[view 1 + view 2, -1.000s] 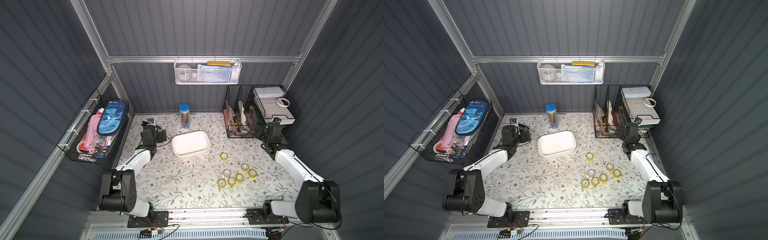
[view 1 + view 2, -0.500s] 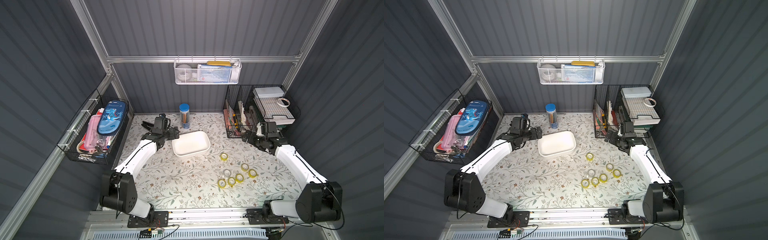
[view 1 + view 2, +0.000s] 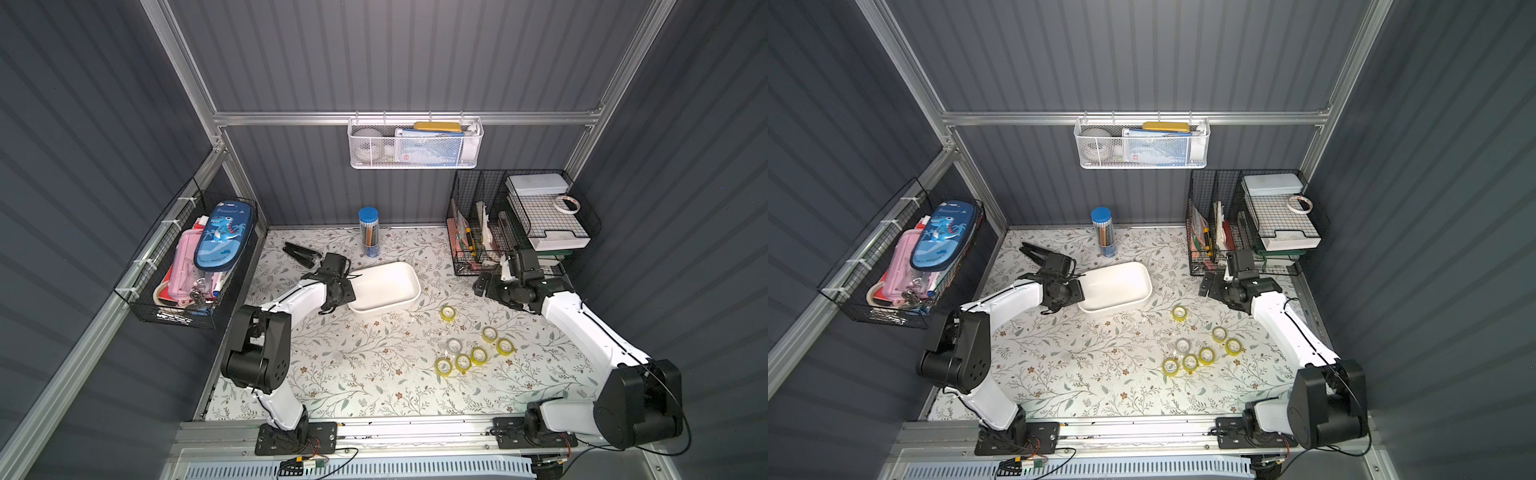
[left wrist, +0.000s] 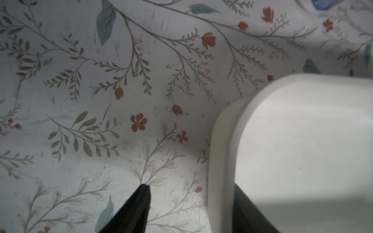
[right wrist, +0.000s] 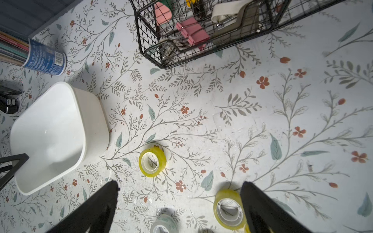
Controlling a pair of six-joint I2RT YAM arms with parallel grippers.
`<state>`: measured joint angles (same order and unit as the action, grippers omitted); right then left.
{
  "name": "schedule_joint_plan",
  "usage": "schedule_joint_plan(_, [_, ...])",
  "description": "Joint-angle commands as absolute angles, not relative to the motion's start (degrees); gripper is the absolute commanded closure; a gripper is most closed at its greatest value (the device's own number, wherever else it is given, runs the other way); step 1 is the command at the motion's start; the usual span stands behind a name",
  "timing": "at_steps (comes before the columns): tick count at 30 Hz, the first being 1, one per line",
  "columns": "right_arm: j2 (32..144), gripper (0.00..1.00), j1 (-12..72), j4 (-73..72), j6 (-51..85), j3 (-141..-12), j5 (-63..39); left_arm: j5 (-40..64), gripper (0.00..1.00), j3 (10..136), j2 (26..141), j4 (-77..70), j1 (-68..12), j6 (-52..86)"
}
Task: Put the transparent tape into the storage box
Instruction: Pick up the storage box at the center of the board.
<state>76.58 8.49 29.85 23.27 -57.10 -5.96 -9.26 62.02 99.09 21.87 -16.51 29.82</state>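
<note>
L | my left gripper (image 4: 190, 185) astride box (image 4: 222, 141) rim, jaws apart, wall between them: there to steady it, I reckon || R | my right gripper (image 5: 180, 185) spread wide above tape (image 5: 152, 161), holding nothing, lined up to pick || tape | all rolls on mat (image 5: 262, 121), none boxed || views | left wrist alone shows the straddle; both top views show every roll.

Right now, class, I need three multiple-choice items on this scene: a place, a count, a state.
1. The blue-capped clear pencil tube stands: A) behind the shallow white plastic storage box; B) inside it; C) in a drawer.
2. Transparent tape rolls lying on the floral mat: A) four; B) seven; C) ten.
3. The right gripper is: A) open, empty; B) shut on tape; C) gripping the box.
A, it rises beyond the box's far side; B, seven show in a top view; A, jaws wide apart, nothing between.
</note>
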Motion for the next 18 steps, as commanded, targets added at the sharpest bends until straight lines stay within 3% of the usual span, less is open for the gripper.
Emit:
schedule_joint_plan(1, [75.99, 0.01, 9.12, 30.49, 23.69, -56.3, -5.06, -9.44, 0.48, 60.56, 100.74, 19.31, -16.7, 31.42])
schedule_joint_plan(3, [75.77, 0.02, 9.23, 30.49, 23.82, -56.16, -5.09, -8.6, 0.65, 59.8, 101.16, 18.11, -16.7, 31.39])
schedule_joint_plan(5, [75.57, 0.03, 9.32, 30.93, 23.82, -56.16, -5.17, -8.5, 0.98, 59.2, 100.55, 18.38, -16.7, 31.38])
schedule_joint_plan(18, [73.72, 0.01, 9.8, 34.2, 25.49, -53.82, -5.18, -7.36, 1.0, 51.61, 76.68, 34.8, -19.59, 30.75])
